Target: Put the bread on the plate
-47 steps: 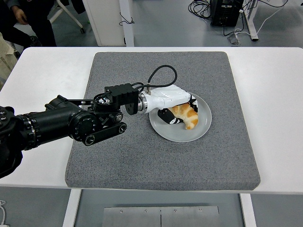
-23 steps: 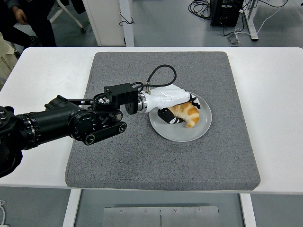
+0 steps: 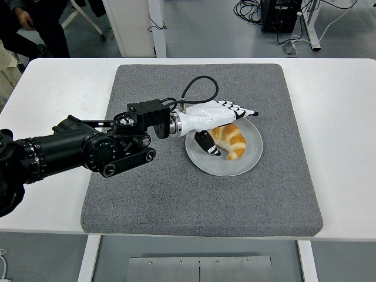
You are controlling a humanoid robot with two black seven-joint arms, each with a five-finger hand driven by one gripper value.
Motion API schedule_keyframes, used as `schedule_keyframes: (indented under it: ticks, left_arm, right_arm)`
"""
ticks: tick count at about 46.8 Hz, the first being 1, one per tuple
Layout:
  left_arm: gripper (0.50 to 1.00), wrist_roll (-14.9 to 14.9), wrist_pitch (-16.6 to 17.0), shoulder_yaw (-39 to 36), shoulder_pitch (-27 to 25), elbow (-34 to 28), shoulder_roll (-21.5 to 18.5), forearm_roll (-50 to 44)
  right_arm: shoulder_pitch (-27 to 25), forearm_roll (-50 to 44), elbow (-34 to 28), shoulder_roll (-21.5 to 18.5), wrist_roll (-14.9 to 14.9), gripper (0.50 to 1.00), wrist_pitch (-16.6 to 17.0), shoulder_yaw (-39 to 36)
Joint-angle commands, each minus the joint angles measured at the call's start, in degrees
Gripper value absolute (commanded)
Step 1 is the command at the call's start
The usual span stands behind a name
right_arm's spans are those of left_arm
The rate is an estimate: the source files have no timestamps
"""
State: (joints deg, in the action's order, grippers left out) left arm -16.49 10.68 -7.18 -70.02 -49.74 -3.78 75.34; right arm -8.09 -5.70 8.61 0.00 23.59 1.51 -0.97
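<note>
- Now the bread (image 3: 231,140), a croissant, lies on the grey plate (image 3: 254,157) on the grey mat (image 3: 194,194).
- Left hand (image 3: 218,120) hovers over it, fingers stretched out, holding nothing.

Lab (floor cables (image 3: 249,9), computer tower (image 3: 281,14))

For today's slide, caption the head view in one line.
Left hand open above the bread, which lies on the plate.
</note>
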Motion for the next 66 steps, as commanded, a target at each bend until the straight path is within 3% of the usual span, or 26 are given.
schedule_keyframes:
  ticks: [1,5,12,28,41,57,66]
  left_arm:
    - [0.977,-1.43,0.13,0.15,-0.38,-1.93,-1.22,-0.19]
    - [0.977,-3.36,0.13,0.24,-0.91,-2.90,-2.11,-0.19]
    - [0.977,-3.72,0.04,2.52,-2.14,-2.99,-3.51,-1.94]
    - [0.977,-3.37,-0.05,3.05,-8.12,-2.99,-7.82,-16.62]
    - [0.977,-3.54,0.04,4.37,-9.52,-2.91,-10.98,-30.50]
    - [0.977,-3.81,1.88,13.50,-5.48,-2.03,-14.50,-41.49]
    - [0.977,-4.77,2.24,20.44,-0.13,-2.03,-14.85,-46.68]
  right_arm:
    - [0.00,-0.01,0.00,0.00,0.05,1.000,-0.01,0.00]
    - [0.00,-0.01,0.00,0.00,-0.04,1.000,-0.01,0.00]
    - [0.00,-0.01,0.00,0.00,-0.04,1.000,-0.01,0.00]
    - [0.00,-0.01,0.00,0.00,0.05,1.000,-0.01,0.00]
    - [0.00,-0.01,0.00,0.00,-0.04,1.000,-0.01,0.00]
    - [0.00,-0.01,0.00,0.00,-0.04,1.000,-0.01,0.00]
    - [0.00,-0.01,0.00,0.00,-0.04,1.000,-0.01,0.00]
